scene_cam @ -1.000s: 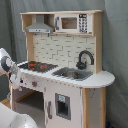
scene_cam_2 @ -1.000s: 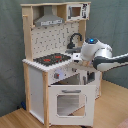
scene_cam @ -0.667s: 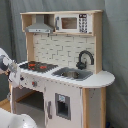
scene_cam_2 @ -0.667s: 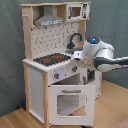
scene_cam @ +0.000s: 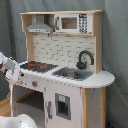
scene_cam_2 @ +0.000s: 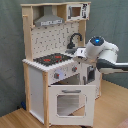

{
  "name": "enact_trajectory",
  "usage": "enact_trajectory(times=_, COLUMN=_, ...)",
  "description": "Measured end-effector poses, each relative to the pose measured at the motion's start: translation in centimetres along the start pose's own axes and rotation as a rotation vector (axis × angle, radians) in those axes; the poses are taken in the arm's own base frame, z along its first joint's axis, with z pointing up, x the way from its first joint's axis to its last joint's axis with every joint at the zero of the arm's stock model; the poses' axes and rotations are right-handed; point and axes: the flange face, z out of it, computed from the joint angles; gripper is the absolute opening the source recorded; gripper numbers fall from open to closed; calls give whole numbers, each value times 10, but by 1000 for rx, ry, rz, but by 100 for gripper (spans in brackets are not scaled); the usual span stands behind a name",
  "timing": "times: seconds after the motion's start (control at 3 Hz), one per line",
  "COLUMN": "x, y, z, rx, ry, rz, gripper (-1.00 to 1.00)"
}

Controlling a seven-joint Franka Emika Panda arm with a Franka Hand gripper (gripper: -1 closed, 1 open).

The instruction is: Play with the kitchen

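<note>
One kitchen [scene_cam: 62,70] of white and pale wood, shown in both exterior views. One grey hood [scene_cam: 40,27] at the upper shelf's left end in the first exterior view. One microwave [scene_cam: 72,23] at that shelf's other end. One black-and-red hob [scene_cam: 39,65] on the tabletop [scene_cam: 102,80]. One sink [scene_cam: 72,74] set in the tabletop beside the hob. One black faucet [scene_cam: 84,59] at the tabletop's rear edge behind the sink. One windowed oven door [scene_cam_2: 70,103], seen in the second exterior view. One robot arm [scene_cam_2: 102,52].
</note>
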Motion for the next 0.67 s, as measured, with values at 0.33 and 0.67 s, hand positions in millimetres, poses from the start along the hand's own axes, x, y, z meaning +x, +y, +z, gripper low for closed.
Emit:
enact_trajectory(times=0.33, x=-11, y=0, z=-20, rx=-70, ry=-66, rz=11, gripper=100)
enact_trajectory(times=0.67, x=-13, y=-6, z=-46, rx=-155, ry=-135, rz=10, gripper=100)
